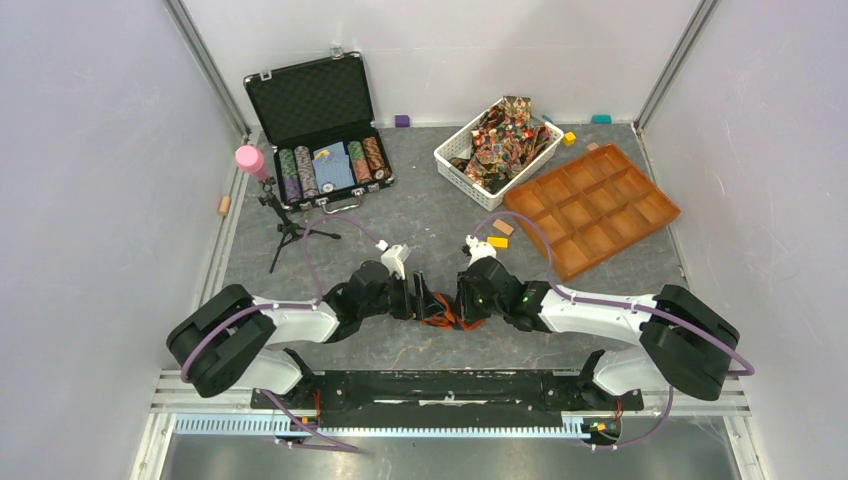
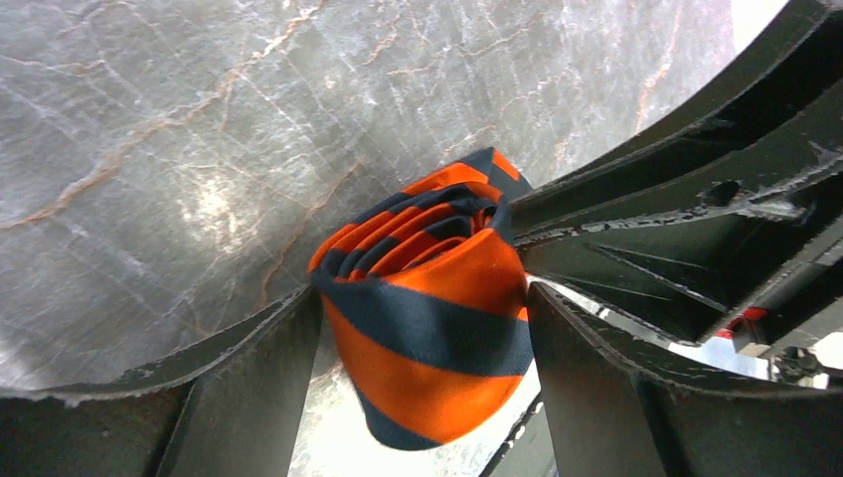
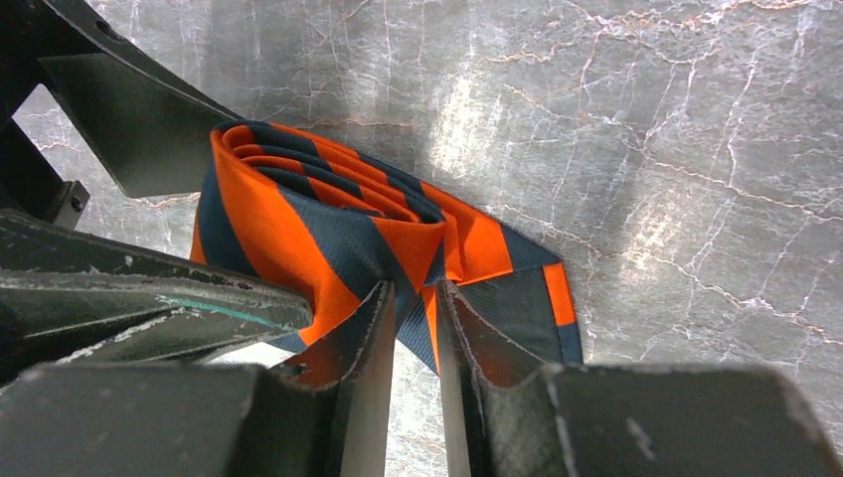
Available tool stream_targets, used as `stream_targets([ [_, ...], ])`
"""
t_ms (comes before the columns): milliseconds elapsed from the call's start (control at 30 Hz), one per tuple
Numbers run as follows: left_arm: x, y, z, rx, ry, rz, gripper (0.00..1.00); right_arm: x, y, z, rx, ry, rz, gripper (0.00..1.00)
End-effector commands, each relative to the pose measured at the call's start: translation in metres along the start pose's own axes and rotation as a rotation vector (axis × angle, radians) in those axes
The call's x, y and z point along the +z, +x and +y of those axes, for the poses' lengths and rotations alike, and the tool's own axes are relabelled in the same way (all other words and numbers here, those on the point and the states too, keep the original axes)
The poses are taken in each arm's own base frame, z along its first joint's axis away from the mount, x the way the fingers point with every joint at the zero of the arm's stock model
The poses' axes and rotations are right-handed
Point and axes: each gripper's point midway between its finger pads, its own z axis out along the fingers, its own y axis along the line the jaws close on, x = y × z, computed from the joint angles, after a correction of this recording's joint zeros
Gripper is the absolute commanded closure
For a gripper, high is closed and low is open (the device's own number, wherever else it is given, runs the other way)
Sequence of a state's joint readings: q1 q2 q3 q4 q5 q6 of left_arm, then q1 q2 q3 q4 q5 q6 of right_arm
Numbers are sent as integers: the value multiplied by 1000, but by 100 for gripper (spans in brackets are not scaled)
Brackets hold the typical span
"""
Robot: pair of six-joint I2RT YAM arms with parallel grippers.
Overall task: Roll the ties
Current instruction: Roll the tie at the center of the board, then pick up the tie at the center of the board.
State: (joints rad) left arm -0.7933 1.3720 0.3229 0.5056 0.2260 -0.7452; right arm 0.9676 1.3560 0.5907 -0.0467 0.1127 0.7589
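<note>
Orange-striped tie [image 3: 298, 229] was pinched by right jaws, straddled wide by left jaws, hold unclear; roll could be sprung open by a slip

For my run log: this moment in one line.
striped tie: mostly rolled | right end effector: pinching tie | left end effector: straddling roll

Bright overhead light, white glare patches on the marbled tabletop [image 3: 467, 109].

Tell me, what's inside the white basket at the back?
A heap of colourful patterned ties fills the white basket. Whatever lies under the heap is covered.
</note>
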Motion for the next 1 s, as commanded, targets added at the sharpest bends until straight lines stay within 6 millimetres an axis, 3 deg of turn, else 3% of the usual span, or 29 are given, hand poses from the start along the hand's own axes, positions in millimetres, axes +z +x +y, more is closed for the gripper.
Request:
stream_targets([
  [0,-1,24,5,-63,14,79,17,1,3,-8,0,31,-2,73],
  [200,-1,30,4,-103,29,89,16,1,4,-10,0,35,-2,73],
  [533,3,36,6,-119,28,113,34,0,2,-11,1,37,-14,74],
  [667,3,36,9,-122,3,120,37,-3,-1,-11,-2,37,-28,74],
  [833,-1,27,12,-101,-60,111,38,-18,-21,-18,-56,87,-87,73],
  [967,-9,18,12,-63,-116,122,38,-36,-45,-40,-91,190,-152,72],
])
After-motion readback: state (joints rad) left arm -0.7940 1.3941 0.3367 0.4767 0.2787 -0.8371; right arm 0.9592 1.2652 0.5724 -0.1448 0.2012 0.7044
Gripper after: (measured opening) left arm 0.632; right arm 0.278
